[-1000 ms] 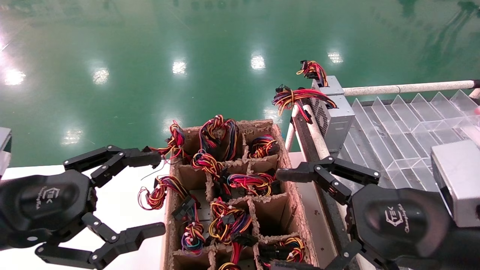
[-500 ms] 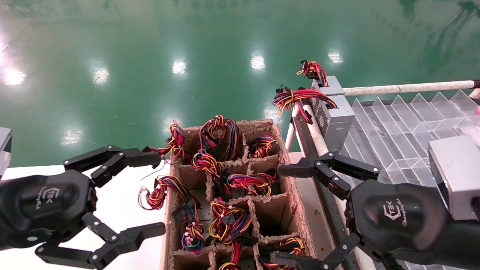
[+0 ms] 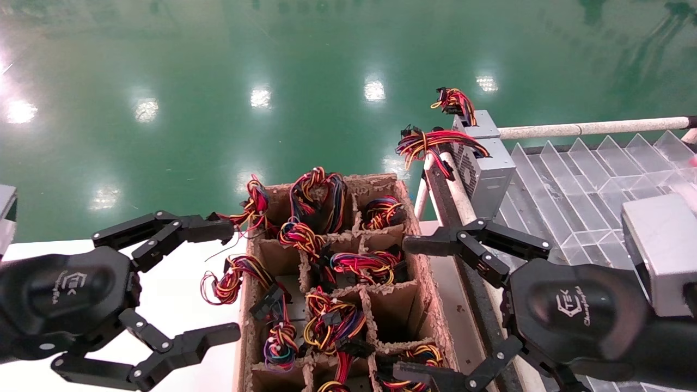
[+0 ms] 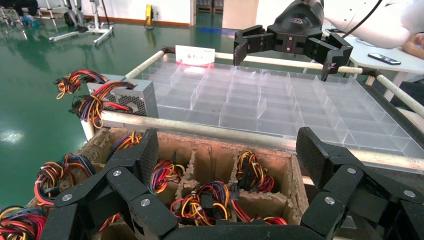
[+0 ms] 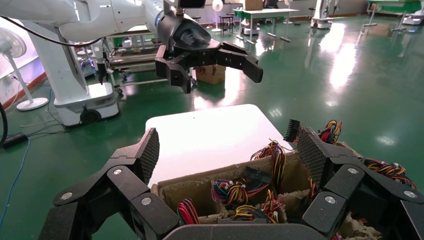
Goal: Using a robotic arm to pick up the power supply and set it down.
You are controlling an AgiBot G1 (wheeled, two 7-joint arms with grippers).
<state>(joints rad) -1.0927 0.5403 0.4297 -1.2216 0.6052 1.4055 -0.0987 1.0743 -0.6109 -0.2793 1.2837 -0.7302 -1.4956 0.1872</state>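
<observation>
The power supply (image 3: pixel 490 170), a grey box with a vented side and a long loose red-yellow wire bundle (image 3: pixel 430 142), stands at the far left corner of the clear tray (image 3: pixel 591 179). It also shows in the left wrist view (image 4: pixel 131 96). My right gripper (image 3: pixel 405 310) hangs open between the cardboard box and the tray rail, short of the power supply, with nothing between its fingers. My left gripper (image 3: pixel 228 280) is open over the white table, left of the box. Each wrist view looks past open jaws into the box's wire-filled cells.
A divided cardboard box (image 3: pixel 430 283) full of coloured wire bundles sits in the middle. A second grey unit with a small coiled bundle (image 3: pixel 475 125) stands behind the power supply. Pale rails (image 3: pixel 463 201) frame the tray. The white table (image 3: pixel 179 305) lies left; green floor is beyond.
My right gripper has shifted slightly forward, and its lower finger has come more into view. The left gripper and the power supply have not moved.
</observation>
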